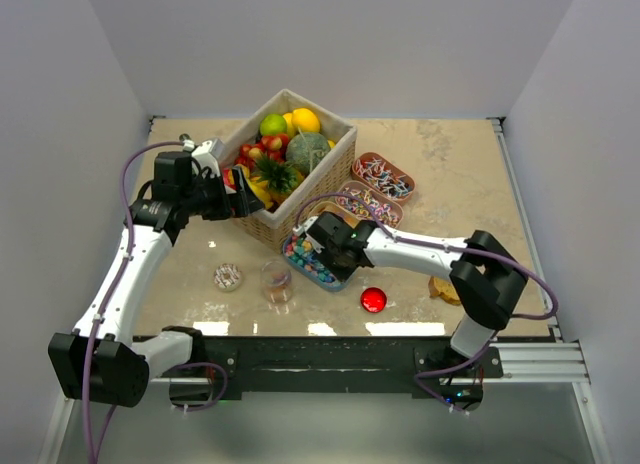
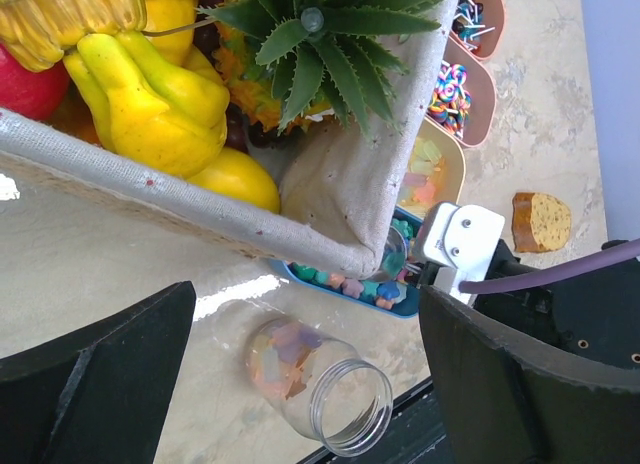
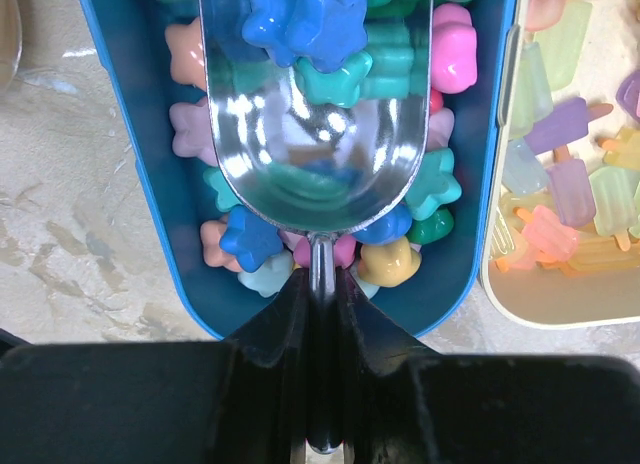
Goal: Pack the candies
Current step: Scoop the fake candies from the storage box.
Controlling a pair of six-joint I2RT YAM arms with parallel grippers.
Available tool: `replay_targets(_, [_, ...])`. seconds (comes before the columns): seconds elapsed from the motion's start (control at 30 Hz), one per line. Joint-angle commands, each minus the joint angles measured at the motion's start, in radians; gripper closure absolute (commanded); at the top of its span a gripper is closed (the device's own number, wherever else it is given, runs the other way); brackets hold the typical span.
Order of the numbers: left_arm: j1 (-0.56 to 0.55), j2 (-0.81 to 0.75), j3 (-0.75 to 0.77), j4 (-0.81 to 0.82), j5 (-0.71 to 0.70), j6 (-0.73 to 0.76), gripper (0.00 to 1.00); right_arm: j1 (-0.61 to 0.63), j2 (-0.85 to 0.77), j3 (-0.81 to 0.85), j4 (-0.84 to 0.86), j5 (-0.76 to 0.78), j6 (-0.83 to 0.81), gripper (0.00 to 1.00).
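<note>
Star-shaped pastel candies [image 3: 250, 239] fill a blue tray [image 3: 120, 184], which lies in front of the basket in the top view [image 1: 312, 271]. My right gripper [image 3: 320, 284] is shut on the handle of a metal scoop [image 3: 320, 174]; the scoop lies in the tray with a few blue and teal candies [image 3: 315, 34] in its bowl. In the top view this gripper [image 1: 322, 246] is over the blue tray. A glass jar [image 2: 315, 379] with some pastel pieces inside stands on the table [image 1: 277, 281]. My left gripper [image 2: 307, 299] is open and empty, high beside the basket [image 1: 243, 199].
A wicker basket [image 1: 335, 174] of toy fruit stands mid-table. A cream tray of popsicle-shaped candies [image 3: 570, 194] adjoins the blue tray; two pink trays [image 1: 384, 177] lie behind. A sprinkled doughnut [image 1: 228, 277], a red round thing [image 1: 374, 299] and a cake slice [image 1: 443, 289] lie near the front.
</note>
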Motion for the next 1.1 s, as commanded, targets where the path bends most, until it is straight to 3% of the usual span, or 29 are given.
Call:
replay_targets(0.0, [0.0, -0.003, 0.039, 0.01, -0.007, 0.004, 0.02, -0.005, -0.077, -0.044, 0.106, 0.036, 0.049, 1.0])
replay_targets(0.57, [0.0, 0.0, 0.051, 0.01, -0.015, -0.001, 0.02, -0.005, -0.256, -0.164, 0.129, -0.039, 0.02, 1.0])
replay_targets(1.07, [0.0, 0.009, 0.073, 0.003, -0.018, 0.008, 0.02, 0.035, -0.388, -0.161, 0.116, -0.029, 0.026, 1.0])
